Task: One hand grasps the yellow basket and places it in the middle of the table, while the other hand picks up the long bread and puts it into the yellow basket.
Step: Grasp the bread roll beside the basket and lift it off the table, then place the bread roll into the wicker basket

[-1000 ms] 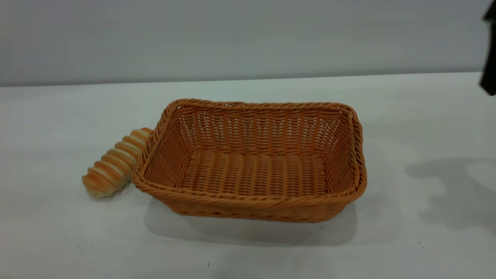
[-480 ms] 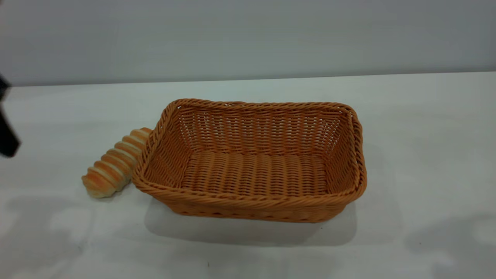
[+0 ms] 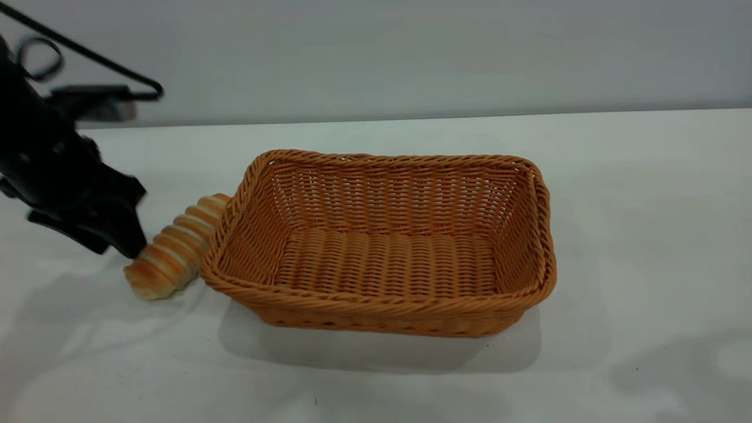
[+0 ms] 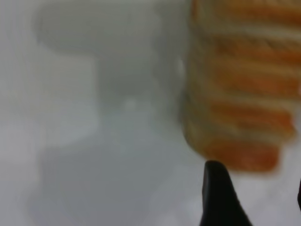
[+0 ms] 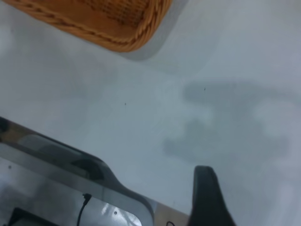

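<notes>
White table (image 3: 646, 176) bears yellow basket (image 3: 382, 305), long bread (image 3: 170, 249) just outside.

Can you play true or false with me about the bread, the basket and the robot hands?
1. The long bread is inside the yellow basket. False: it lies on the table, against the basket's outer left side.
2. The basket has nothing in it. True.
3. The left gripper is down close by the bread. True.
4. The left gripper has lifted the bread into the air. False: the bread rests on the table.
5. The right gripper is holding the basket. False: it is off over bare table, away from the basket's corner.
</notes>
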`<state>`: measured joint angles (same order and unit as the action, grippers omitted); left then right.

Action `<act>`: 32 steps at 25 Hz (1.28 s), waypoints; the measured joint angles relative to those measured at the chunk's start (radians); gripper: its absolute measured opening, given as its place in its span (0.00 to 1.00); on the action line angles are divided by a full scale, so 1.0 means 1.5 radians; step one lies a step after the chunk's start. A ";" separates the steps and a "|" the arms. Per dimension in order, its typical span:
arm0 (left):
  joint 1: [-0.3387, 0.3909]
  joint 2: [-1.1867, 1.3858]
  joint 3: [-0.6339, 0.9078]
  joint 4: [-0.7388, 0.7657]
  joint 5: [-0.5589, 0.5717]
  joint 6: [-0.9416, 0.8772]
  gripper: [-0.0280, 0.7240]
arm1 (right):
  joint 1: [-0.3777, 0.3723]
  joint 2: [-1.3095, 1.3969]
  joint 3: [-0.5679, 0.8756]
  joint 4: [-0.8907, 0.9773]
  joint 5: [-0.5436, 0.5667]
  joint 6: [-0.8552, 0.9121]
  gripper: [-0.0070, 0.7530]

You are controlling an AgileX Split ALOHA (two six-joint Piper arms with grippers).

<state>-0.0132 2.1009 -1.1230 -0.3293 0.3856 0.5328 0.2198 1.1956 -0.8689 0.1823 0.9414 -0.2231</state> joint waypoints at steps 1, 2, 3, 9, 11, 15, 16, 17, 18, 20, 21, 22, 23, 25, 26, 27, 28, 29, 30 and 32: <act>-0.001 0.013 -0.003 -0.001 -0.023 0.003 0.63 | 0.000 0.000 0.000 0.000 0.001 0.001 0.71; -0.001 0.026 -0.005 -0.002 -0.048 0.005 0.63 | 0.000 0.000 0.000 0.000 0.002 0.001 0.71; -0.003 0.039 -0.007 -0.004 -0.066 0.007 0.63 | 0.000 0.000 0.000 -0.001 0.003 0.001 0.71; -0.041 0.082 -0.008 0.001 -0.116 0.022 0.62 | 0.000 0.000 0.000 -0.001 0.003 0.008 0.71; -0.056 0.082 -0.010 0.003 -0.121 0.027 0.60 | 0.000 0.000 0.000 0.000 0.003 0.011 0.71; -0.071 0.084 -0.014 0.003 -0.115 0.031 0.39 | 0.000 0.000 0.000 0.000 0.003 0.014 0.71; -0.072 0.084 -0.014 0.003 -0.109 0.031 0.28 | 0.000 0.000 0.000 0.000 0.003 0.015 0.71; -0.071 0.084 -0.014 0.003 -0.103 0.031 0.19 | 0.000 0.000 0.000 0.000 0.003 0.015 0.71; -0.068 0.081 -0.014 0.002 -0.098 0.027 0.13 | 0.000 0.000 0.000 0.000 0.003 0.015 0.71; -0.054 0.069 -0.014 -0.002 -0.073 -0.007 0.12 | 0.000 0.000 0.000 0.001 0.003 0.015 0.71; -0.045 0.060 -0.013 -0.003 -0.055 -0.023 0.12 | 0.000 0.000 0.000 0.001 0.003 0.015 0.71; -0.031 0.043 -0.011 -0.003 -0.038 -0.038 0.12 | 0.000 0.000 0.000 0.001 0.003 0.015 0.71; -0.013 0.022 -0.010 -0.003 -0.024 -0.059 0.12 | 0.000 0.000 0.000 0.001 0.003 0.015 0.71; 0.021 -0.027 -0.008 -0.001 -0.006 -0.087 0.12 | 0.000 0.000 0.000 0.001 0.004 0.015 0.71; 0.035 -0.058 -0.008 0.000 0.001 -0.095 0.12 | 0.000 0.000 0.000 0.001 0.005 0.015 0.71; 0.042 -0.084 -0.008 0.000 0.009 -0.098 0.12 | 0.000 0.000 0.000 0.001 0.005 0.015 0.71; 0.043 -0.114 -0.008 0.000 0.018 -0.097 0.12 | 0.000 0.000 0.000 0.001 0.005 0.015 0.71; 0.040 -0.143 -0.008 -0.006 0.037 -0.092 0.12 | 0.000 0.000 0.000 0.001 0.005 0.015 0.71; 0.030 -0.170 -0.008 -0.018 0.050 -0.081 0.12 | 0.000 0.000 0.000 0.001 0.005 0.015 0.71; -0.004 -0.208 -0.008 -0.061 0.083 -0.024 0.12 | 0.000 0.000 0.000 0.001 0.005 0.015 0.71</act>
<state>-0.0186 1.7885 -1.1352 -0.4213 0.5106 0.4971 0.2204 1.1956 -0.8689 0.1832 0.9496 -0.2000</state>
